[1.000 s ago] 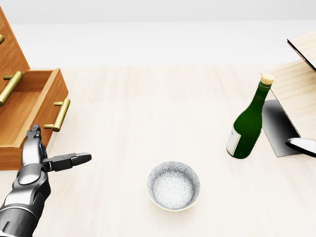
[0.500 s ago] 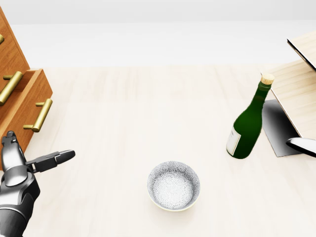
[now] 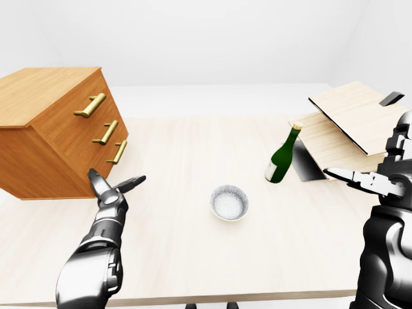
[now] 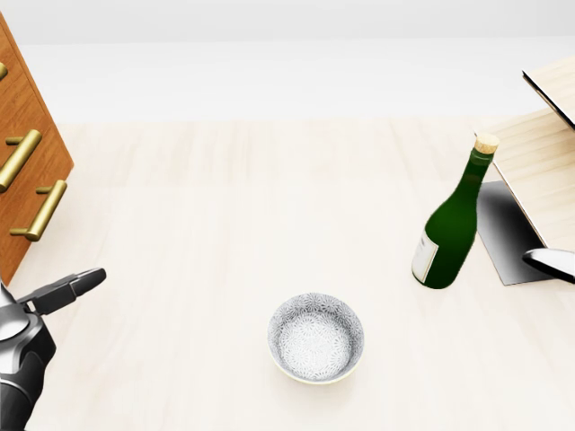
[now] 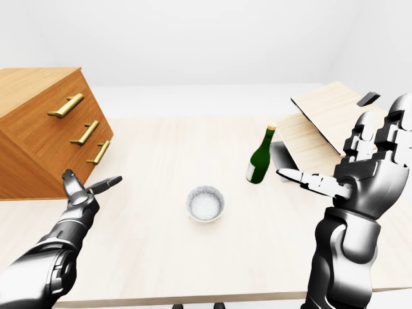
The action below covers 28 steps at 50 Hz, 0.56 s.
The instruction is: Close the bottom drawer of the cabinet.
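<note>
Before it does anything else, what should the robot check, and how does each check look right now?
1. Bottom drawer flush with the cabinet face: ok.
2. Left hand off the drawer handle, fingers open: ok.
3. Right hand empty and open, raised to the right of the green bottle: ok.
4. Bottle upright: ok.
5. Bowl upright on the table, apart from both hands: ok.
6. Drawer latched: cannot tell.
</note>
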Available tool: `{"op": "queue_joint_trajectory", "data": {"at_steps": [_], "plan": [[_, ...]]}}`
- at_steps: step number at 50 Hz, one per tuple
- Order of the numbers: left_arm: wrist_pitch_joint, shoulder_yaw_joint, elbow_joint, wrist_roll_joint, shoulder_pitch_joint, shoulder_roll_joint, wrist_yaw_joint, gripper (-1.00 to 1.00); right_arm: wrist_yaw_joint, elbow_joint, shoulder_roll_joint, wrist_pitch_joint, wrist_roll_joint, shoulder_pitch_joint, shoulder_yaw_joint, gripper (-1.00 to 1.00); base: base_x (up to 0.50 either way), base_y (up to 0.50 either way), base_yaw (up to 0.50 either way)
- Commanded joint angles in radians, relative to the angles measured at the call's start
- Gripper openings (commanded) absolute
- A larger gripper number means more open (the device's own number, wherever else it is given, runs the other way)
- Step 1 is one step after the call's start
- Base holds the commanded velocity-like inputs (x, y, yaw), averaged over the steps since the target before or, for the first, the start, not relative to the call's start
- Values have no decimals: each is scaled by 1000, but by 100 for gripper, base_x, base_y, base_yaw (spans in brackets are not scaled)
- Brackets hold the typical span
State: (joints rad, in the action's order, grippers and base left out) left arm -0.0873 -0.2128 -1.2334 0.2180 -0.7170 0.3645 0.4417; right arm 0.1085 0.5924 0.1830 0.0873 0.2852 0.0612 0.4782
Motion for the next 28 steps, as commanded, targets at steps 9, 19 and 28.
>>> {"op": "queue_joint_trajectory", "data": {"at_steps": [9, 19, 28], "plan": [[0, -65, 1, 28, 23, 58, 82, 100, -2, -3, -2, 0, -3, -3, -1, 100, 0, 0, 0], [0, -89, -31, 9, 11, 100, 82, 100, -2, -4, -5, 0, -5, -5, -3, 100, 0, 0, 0], [0, -99, -30, 41, 14, 121, 82, 100, -1, 2, -4, 0, -2, -5, -2, 100, 0, 0, 0]]}}
